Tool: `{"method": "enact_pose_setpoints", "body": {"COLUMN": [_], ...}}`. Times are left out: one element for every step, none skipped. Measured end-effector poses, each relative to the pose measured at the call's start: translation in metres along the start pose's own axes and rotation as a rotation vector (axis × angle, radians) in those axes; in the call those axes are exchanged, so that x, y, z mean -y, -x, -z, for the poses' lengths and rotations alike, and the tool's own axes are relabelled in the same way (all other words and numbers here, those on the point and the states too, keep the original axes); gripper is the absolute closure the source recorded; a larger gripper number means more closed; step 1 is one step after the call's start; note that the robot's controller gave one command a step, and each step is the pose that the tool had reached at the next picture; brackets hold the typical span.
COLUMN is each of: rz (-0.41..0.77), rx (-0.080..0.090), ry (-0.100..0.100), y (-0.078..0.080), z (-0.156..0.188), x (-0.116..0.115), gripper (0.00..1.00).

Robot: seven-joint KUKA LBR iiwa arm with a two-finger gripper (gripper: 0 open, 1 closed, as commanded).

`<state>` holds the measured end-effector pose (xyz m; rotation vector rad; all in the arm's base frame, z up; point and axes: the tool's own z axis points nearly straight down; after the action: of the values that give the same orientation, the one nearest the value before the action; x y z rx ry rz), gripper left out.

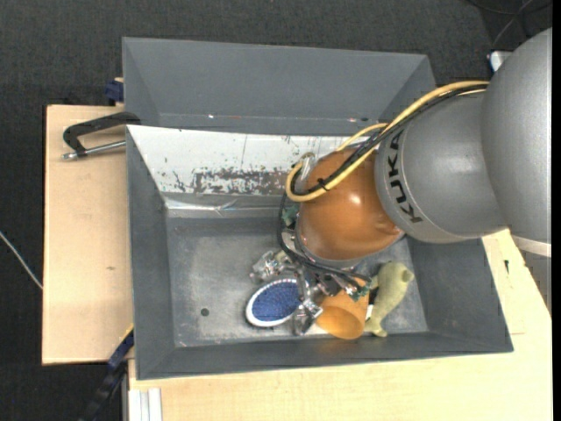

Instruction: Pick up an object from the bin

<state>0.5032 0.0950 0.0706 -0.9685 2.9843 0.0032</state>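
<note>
Blue white-rimmed oval disc (pixel 272 304) is noted on the bin (pixel 202 270) floor near the front wall, an orange cup (pixel 340 317) just beside it. The pincer (pixel 307 298) is seen low between disc and cup; whether it is open or closed cannot be told.

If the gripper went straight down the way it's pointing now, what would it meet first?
Most likely the blue oval piece with a white rim, right under the gripper near the bin's front wall; the orange cup lies just beside it. Depth is hard to judge.
</note>
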Motion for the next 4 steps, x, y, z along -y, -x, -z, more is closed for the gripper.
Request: {"method": "enact_pose_setpoints", "body": {"rz": [-0.001, -0.002, -0.003, -0.004], "rx": [0.000, 0.006, 0.002, 0.004], "ry": [-0.001, -0.002, -0.002, -0.003], "y": [0.001, 0.003, 0.005, 0.007], "z": [0.001, 0.003, 0.025, 0.063], "x": [0.000, 0.000, 0.000, -0.001], "gripper": [0.00, 1.00, 1.00, 1.00]}}
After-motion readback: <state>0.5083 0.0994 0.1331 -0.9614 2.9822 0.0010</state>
